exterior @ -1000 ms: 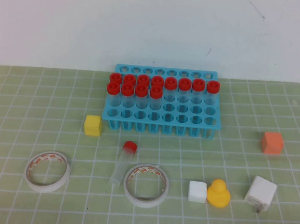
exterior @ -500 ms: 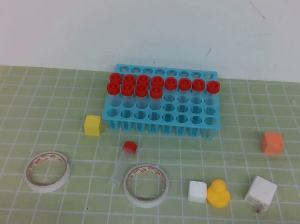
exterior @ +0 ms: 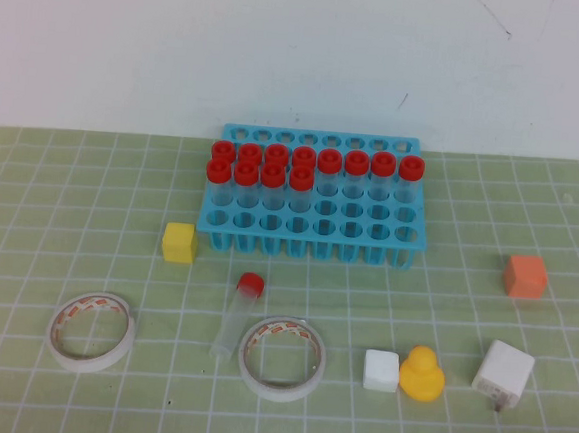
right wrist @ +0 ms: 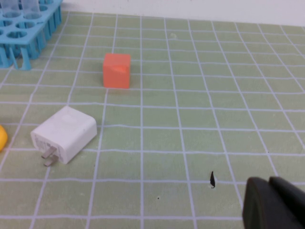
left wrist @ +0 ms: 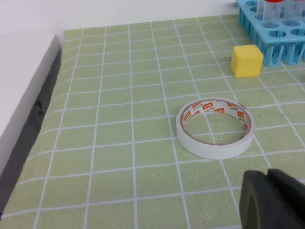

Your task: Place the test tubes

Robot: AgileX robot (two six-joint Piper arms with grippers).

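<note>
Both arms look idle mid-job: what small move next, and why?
Probably open the shut left gripper, low near the left tape roll, and move toward the test tube lying flat left of centre; the rack has empty holes. The right gripper sits shut near the charger.

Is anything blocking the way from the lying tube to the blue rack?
Nothing visible: bare mat lies between the loose tube and the rack. The yellow cube sits aside. Left tool and right tool hover shut on the near side.
</note>
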